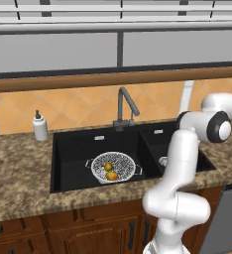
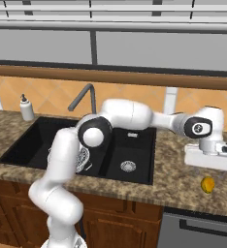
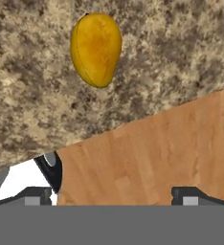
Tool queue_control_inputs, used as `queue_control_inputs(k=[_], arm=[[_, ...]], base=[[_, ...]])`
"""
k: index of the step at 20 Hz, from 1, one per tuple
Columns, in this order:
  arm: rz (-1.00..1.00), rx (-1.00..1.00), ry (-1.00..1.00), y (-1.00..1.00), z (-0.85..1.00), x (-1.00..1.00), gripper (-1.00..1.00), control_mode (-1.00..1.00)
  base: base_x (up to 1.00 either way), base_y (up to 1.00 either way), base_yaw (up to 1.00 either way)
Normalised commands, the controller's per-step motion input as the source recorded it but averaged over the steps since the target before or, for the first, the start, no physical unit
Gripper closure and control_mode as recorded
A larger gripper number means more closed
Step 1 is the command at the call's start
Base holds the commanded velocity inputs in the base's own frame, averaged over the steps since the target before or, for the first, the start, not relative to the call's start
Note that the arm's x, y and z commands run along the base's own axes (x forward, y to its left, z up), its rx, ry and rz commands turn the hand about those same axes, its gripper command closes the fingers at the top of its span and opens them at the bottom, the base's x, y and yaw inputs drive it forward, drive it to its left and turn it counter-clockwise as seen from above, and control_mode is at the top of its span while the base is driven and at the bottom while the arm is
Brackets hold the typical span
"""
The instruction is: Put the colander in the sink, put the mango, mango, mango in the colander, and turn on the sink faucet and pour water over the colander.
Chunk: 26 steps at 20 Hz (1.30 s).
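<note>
Hovering with the two-finger gripper [image 3: 114, 194] spread wide, empty, above the yellow-orange oval mango [image 3: 95, 49] lying on the speckled granite counter [image 3: 181, 57].

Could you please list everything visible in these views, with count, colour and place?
Colander: one, silvery-white, in the sink's large basin.
Mangos: three, yellow-orange; two in the colander, one on the counter right of the sink.
Sink: one, black, double basin, set in the counter.
Faucet: one, dark grey, behind the sink; no water visible.
Soap dispenser: one, white, on the counter left of the sink.
Counter: speckled brown stone, over wooden cabinets.
Arm: one, white, reaching right.
Gripper: above the counter mango, holding nothing, apparently open.
</note>
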Motion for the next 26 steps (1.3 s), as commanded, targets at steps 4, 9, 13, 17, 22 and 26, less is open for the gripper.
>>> queue_control_inputs(k=[4, 9, 13, 17, 22, 26], arm=[[0.03, 0.11, -0.06, 0.1, -0.24, 0.03, -1.0, -1.0], [0.0, -0.02, -0.32, 0.33, -0.6, 0.0, -1.0, -1.0], [0.0, -0.14, -0.2, 0.19, -0.46, 0.04, -1.0, -1.0], [0.0, -0.28, -0.24, 0.0, -0.37, 0.0, -1.0, -1.0], [0.0, -0.23, -0.13, 0.05, -0.33, 0.06, -1.0, -1.0], [0.0, -0.06, 0.0, 0.1, -0.26, 0.14, -1.0, -1.0]], base=[[0.0, 0.0, 0.0], [0.0, 0.0, 0.0], [0.0, 0.0, 0.0], [0.0, 0.0, 0.0], [0.0, 0.0, 0.0], [0.0, 0.0, 0.0]])
